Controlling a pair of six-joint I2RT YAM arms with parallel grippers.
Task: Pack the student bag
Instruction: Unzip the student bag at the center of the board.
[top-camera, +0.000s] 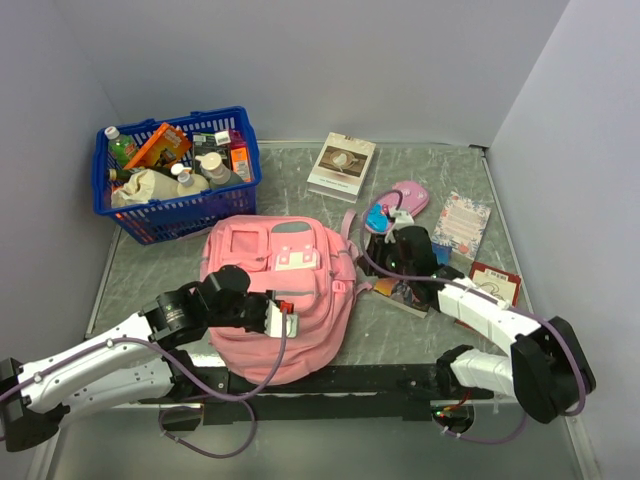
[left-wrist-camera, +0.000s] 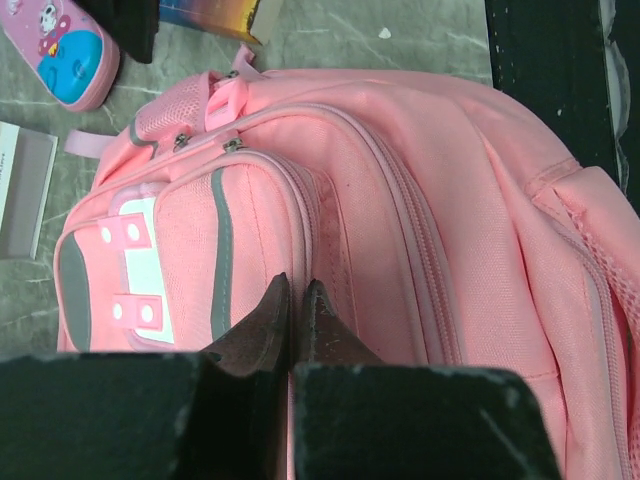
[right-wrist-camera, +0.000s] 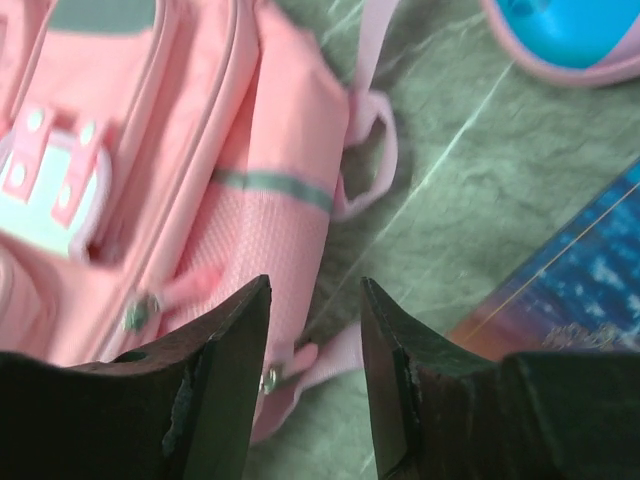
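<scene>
The student bag (top-camera: 285, 300), a pink backpack, lies flat in the middle of the table, front pockets up. My left gripper (top-camera: 284, 318) rests on its front. In the left wrist view its fingertips (left-wrist-camera: 278, 296) are pressed together on the seam between the front pocket and the main compartment of the bag (left-wrist-camera: 430, 200). My right gripper (top-camera: 384, 256) is open at the bag's upper right edge. In the right wrist view its jaws stand apart over the bag's side (right-wrist-camera: 270, 210), with a metal zipper pull (right-wrist-camera: 268, 379) and pink tab between them.
A blue basket (top-camera: 180, 190) full of bottles and packets stands back left. A white book (top-camera: 341, 165), a pink-and-blue pencil case (top-camera: 395, 205), a notepad (top-camera: 461, 225), a red booklet (top-camera: 497, 280) and a colourful book (top-camera: 398, 292) lie right of the bag.
</scene>
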